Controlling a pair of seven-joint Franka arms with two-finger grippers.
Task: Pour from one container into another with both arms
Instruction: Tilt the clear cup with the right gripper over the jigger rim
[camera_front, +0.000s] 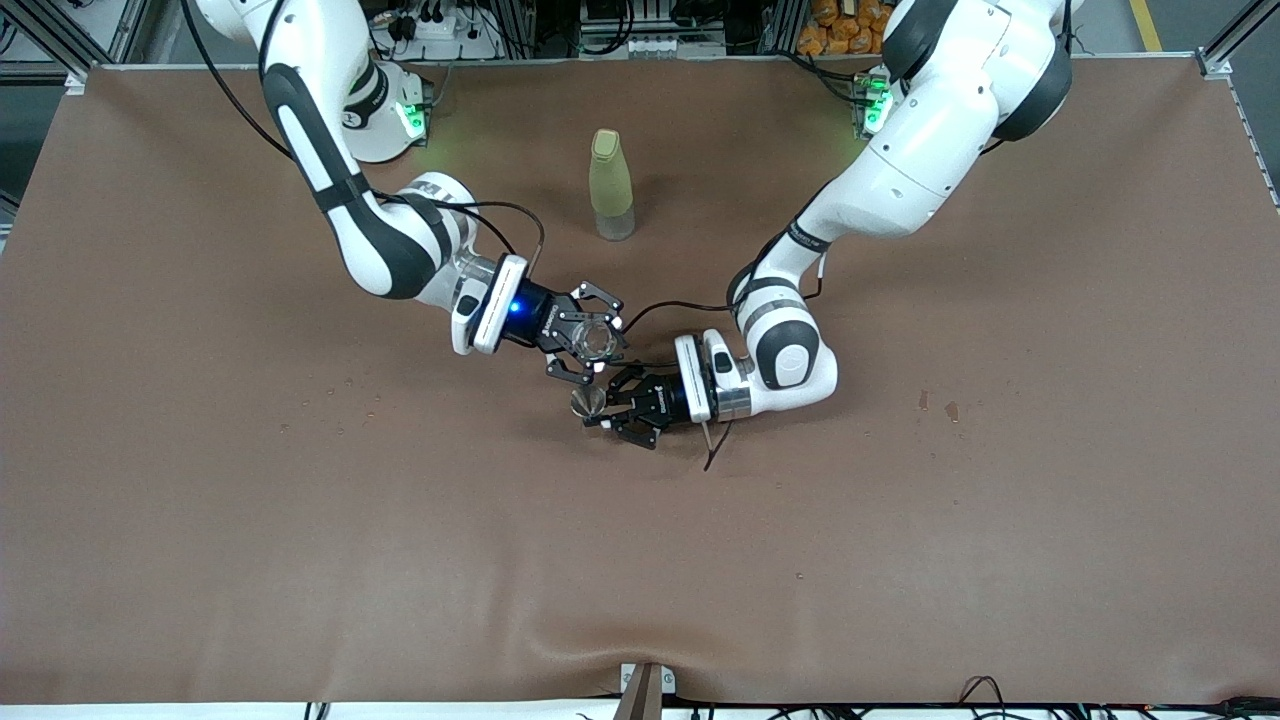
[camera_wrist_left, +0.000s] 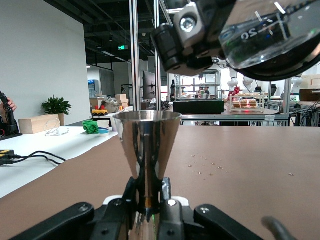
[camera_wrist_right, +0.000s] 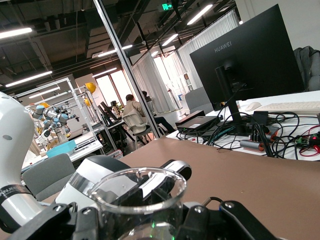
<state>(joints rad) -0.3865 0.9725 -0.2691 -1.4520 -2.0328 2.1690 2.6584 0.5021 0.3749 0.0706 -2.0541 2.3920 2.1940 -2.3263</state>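
A clear glass beaker (camera_front: 597, 341) with printed scale marks is held above the table, my right gripper (camera_front: 588, 345) shut on it. In the right wrist view its round rim (camera_wrist_right: 137, 192) fills the foreground over the right gripper (camera_wrist_right: 140, 226). Just under and beside it stands a steel hourglass-shaped jigger (camera_front: 587, 402), upright, with my left gripper (camera_front: 605, 408) shut on its waist. The left wrist view shows the jigger (camera_wrist_left: 147, 142) between the left gripper's (camera_wrist_left: 150, 194) fingers, and the beaker (camera_wrist_left: 272, 35) overhead. No stream shows between them.
A pale yellow-green bottle (camera_front: 611, 185) with a cap stands upright, farther from the front camera than both grippers. Small droplets (camera_wrist_left: 205, 165) speckle the brown table cover (camera_front: 300, 520). A black cable (camera_front: 715, 445) trails by the left wrist.
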